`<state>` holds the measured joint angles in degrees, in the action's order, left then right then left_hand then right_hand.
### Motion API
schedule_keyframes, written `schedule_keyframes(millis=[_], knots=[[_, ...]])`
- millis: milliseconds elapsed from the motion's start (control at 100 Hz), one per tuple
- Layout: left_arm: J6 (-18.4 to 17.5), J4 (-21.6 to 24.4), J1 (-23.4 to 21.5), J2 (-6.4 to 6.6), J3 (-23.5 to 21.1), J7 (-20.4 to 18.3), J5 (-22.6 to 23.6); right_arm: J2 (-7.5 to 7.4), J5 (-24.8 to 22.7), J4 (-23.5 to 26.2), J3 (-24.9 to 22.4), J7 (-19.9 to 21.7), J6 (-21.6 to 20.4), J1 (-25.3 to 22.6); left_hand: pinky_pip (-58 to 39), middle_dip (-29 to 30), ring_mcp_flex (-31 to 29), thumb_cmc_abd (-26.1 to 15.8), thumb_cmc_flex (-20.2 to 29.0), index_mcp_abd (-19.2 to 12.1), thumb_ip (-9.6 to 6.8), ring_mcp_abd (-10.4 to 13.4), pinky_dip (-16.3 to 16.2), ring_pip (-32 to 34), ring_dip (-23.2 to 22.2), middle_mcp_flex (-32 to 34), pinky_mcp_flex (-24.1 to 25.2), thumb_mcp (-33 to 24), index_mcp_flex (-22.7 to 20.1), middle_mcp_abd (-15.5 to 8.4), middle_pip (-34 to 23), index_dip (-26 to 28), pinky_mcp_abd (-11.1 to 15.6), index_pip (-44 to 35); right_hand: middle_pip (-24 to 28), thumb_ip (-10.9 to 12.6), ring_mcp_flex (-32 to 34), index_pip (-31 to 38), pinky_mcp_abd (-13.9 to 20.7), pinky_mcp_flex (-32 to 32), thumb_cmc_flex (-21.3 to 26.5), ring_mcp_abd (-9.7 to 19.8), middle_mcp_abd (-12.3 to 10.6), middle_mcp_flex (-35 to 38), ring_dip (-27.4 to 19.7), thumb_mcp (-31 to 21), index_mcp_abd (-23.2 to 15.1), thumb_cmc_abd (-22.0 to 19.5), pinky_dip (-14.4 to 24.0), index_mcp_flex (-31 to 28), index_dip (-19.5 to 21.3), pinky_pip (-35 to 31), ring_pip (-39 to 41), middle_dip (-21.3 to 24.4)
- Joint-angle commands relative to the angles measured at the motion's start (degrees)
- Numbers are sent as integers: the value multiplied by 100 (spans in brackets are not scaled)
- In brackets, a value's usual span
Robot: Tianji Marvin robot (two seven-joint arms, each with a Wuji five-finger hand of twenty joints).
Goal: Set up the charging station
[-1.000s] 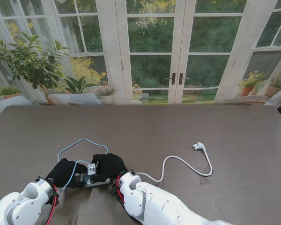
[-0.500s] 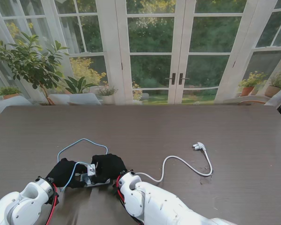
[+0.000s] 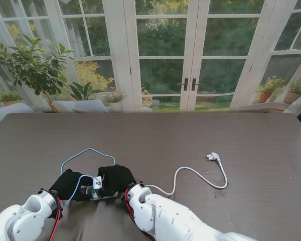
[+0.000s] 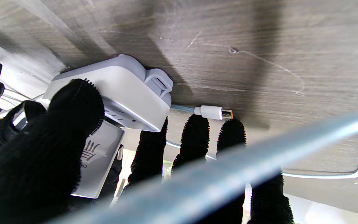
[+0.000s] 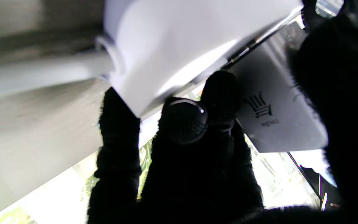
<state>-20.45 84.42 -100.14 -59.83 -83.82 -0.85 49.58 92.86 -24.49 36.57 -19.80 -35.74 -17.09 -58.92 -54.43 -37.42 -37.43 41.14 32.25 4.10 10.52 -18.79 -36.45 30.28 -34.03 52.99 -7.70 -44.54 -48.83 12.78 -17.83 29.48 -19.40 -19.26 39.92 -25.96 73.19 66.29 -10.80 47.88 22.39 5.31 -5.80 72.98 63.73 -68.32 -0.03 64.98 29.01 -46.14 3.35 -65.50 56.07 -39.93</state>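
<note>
Fingers (image 4: 73,105) of both black-gloved hands, left hand (image 3: 70,185) round white plastic power strip (image 4: 117,90) & right hand round white charger block; pale-blue braided USB cable's plug (image 4: 213,112) lies loose just past left fingertips, white mains plug (image 3: 212,157) well apart, so setup looks barely begun.

White power strip (image 4: 117,90) flat on table, blue cable (image 3: 85,153) looped beside

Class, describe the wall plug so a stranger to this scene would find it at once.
Start at the dark table and look to the right half, away from both hands. A white cable curves there from the right arm; the wall plug is its free end, lying alone. The blue cable loops on the left.
</note>
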Motion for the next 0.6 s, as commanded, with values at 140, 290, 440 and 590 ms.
schedule_keyframes(millis=[140,290,440,590], knots=[[-2,-60,-44,1,3,-165,31,-71,-65,-406,155,273,21,-188,-194,-86,-288,-432,324,-239,57,-157,-55,211,-92,162,30,-145,-456,40,-40,161,-139,-446,-157,252,193,937,304,25,805,-842,602,350,-2589,-1419,-1597,-266,1,-1324,593,-286,-350,-46],[2,-53,-50,2,-8,-170,39,-39,-89,-536,223,323,-30,-156,-206,-91,-311,-446,318,-230,60,-157,-58,227,-98,189,23,-133,-469,36,-50,161,-139,-453,-148,255,193,940,349,39,800,-829,590,341,-2572,-1421,-1610,-290,5,-1323,613,-298,-327,-79],[7,-62,-41,4,5,-184,34,-5,-118,-631,265,303,-55,-136,-227,-99,-331,-446,329,-225,71,-160,-64,268,-117,207,16,-124,-490,28,-61,162,-137,-471,-161,249,185,928,366,39,767,-843,586,327,-2570,-1396,-1606,-321,4,-1306,621,-298,-330,-84],[8,-65,-36,4,14,-194,21,-88,-210,-493,270,270,65,-125,-235,-105,-327,-449,341,-226,70,-151,-63,285,-125,212,16,-108,-487,20,-68,158,-136,-473,-291,197,170,848,298,-45,605,-791,526,298,-2674,-1325,-1620,-300,-7,-1180,564,-254,-545,38]])
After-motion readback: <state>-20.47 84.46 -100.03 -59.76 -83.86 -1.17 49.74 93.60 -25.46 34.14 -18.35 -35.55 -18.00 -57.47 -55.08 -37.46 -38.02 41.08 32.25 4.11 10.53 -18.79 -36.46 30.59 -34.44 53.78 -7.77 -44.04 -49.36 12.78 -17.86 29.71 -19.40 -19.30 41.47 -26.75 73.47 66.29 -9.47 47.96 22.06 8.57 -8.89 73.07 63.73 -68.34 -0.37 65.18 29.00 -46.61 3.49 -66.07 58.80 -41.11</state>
